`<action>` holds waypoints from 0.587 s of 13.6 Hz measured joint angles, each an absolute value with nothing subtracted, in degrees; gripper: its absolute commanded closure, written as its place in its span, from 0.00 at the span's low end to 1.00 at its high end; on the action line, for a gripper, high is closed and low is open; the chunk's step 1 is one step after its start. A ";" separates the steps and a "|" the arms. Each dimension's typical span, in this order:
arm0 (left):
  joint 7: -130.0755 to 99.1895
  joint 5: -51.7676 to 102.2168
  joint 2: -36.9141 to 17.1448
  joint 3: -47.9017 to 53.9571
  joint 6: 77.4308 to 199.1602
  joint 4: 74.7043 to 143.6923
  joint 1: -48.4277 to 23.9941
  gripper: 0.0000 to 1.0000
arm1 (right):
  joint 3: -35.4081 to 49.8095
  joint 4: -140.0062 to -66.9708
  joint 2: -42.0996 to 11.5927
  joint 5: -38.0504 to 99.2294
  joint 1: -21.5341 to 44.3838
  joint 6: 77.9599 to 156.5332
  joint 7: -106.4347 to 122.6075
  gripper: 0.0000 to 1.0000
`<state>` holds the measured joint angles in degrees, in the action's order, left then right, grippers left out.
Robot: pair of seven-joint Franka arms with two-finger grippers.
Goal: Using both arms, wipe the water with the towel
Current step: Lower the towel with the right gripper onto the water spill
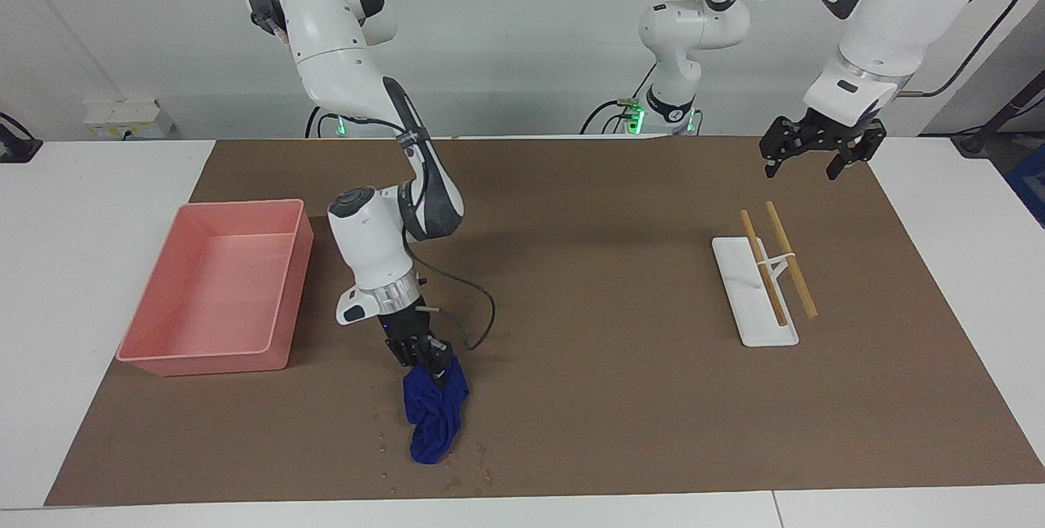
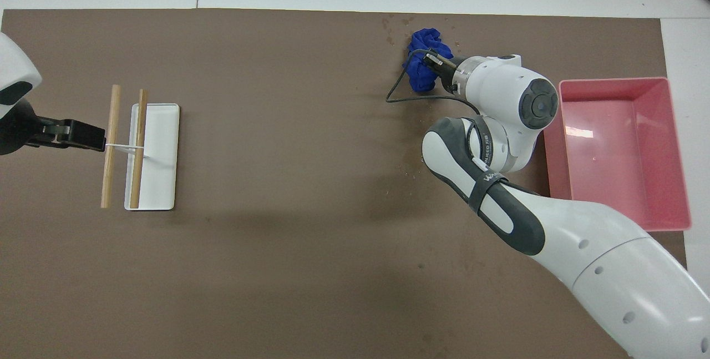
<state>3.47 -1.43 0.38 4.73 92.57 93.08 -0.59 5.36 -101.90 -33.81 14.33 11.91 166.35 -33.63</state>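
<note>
The blue towel (image 1: 437, 418) (image 2: 422, 56) hangs bunched from my right gripper (image 1: 429, 361) (image 2: 434, 62), which is shut on its upper end. Its lower end rests on the brown mat among the water (image 1: 457, 475) (image 2: 396, 23), a scatter of tiny droplets close to the mat's edge farthest from the robots. More damp specks (image 2: 413, 166) lie nearer the robots beside the right arm. My left gripper (image 1: 807, 167) (image 2: 94, 140) is open, holds nothing, and hangs raised over the mat toward the left arm's end, above the stick rack.
A pink tray (image 1: 200, 363) (image 2: 621, 79) stands at the right arm's end, close beside the right arm's elbow. A white rack (image 1: 751, 312) (image 2: 161, 181) with two wooden sticks (image 1: 790, 259) (image 2: 111, 148) lies toward the left arm's end.
</note>
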 measured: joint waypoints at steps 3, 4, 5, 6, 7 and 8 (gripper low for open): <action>3.54 0.06 1.05 3.98 92.35 92.74 -0.53 0.00 | 5.41 -107.15 -30.56 14.49 12.54 166.80 -33.72 1.00; 3.54 0.15 1.20 3.94 92.35 92.70 -0.53 0.00 | 5.42 -108.58 -29.52 14.54 12.70 166.31 -33.90 1.00; 3.54 0.20 1.28 3.95 92.34 92.69 -0.54 0.00 | 5.43 -109.83 -28.52 14.54 12.89 165.54 -34.09 1.00; 3.54 0.24 1.31 3.95 92.34 92.68 -0.54 0.00 | 5.42 -111.04 -27.54 14.55 13.22 164.76 -34.32 1.00; 3.54 0.26 1.31 3.98 92.34 92.68 -0.55 0.00 | 5.42 -112.52 -26.47 14.58 13.59 164.44 -34.55 1.00; 3.54 0.27 1.31 4.01 92.33 92.68 -0.57 0.00 | 5.43 -114.13 -25.40 14.60 13.93 164.44 -34.78 1.00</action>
<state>3.54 0.27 1.31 4.01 92.33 92.68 -0.57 5.43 -114.13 -25.40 14.60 13.93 164.44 -34.78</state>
